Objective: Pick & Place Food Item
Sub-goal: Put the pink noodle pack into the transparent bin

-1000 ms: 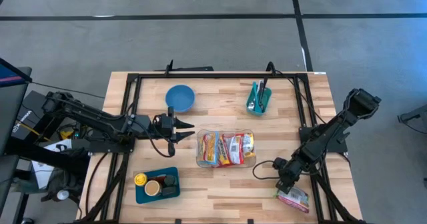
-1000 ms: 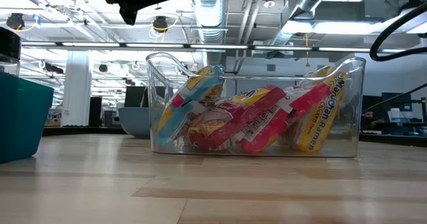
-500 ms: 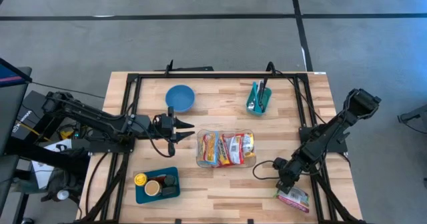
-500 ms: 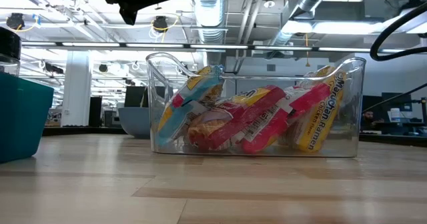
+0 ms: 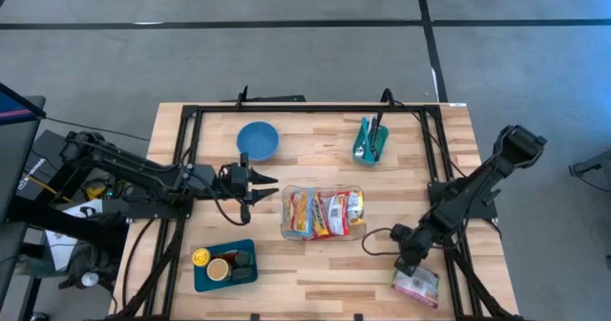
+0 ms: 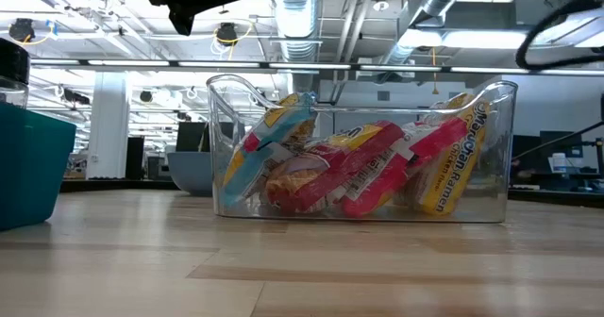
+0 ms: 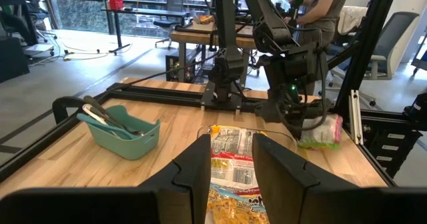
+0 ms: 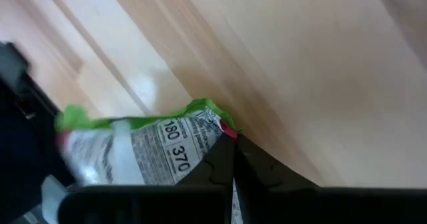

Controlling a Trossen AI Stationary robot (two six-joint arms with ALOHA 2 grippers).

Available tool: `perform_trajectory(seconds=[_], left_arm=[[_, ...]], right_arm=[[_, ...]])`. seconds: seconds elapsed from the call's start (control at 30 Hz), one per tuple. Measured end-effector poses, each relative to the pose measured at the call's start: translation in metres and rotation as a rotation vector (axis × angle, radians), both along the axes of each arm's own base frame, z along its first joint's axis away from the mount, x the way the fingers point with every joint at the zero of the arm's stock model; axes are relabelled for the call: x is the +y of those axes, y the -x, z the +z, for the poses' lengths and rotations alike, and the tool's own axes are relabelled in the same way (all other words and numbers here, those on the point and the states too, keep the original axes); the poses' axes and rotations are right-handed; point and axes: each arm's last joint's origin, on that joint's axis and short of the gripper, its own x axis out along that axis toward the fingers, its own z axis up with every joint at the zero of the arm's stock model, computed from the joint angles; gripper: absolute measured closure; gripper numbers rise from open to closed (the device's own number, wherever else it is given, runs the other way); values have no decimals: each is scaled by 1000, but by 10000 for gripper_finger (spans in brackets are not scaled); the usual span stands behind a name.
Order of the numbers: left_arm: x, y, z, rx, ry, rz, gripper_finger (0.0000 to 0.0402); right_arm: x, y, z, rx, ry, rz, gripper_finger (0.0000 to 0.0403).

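1. The table [image 5: 315, 264] was cut off at its near edge in the high view.
2. The left gripper [image 5: 268, 189] hung beside the bin, fingers parted a little and empty.
3. The bin [image 5: 323, 213], clear plastic, stood mid-table and held red and yellow noodle packs; their print was only partly legible.
4. The right gripper [image 5: 405, 265] was clenched on the packet at the table's near right corner; its fingertips were hard to make out from above.
5. The packet [image 8: 143, 151], green-edged with white and pink print, was partly hidden by the fingers; the text was mostly unreadable.
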Motion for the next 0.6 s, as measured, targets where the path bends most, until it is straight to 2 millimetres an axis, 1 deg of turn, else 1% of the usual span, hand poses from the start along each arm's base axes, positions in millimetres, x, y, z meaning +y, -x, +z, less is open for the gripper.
perform_trajectory(seconds=[0.37, 0.6], left_arm=[[0, 0, 0, 0, 0, 0, 298], [0, 0, 0, 0, 0, 0, 298]], right_arm=[[-7, 3, 11, -98, 60, -24, 403], [-10, 2, 19, -198, 95, -33, 403]])
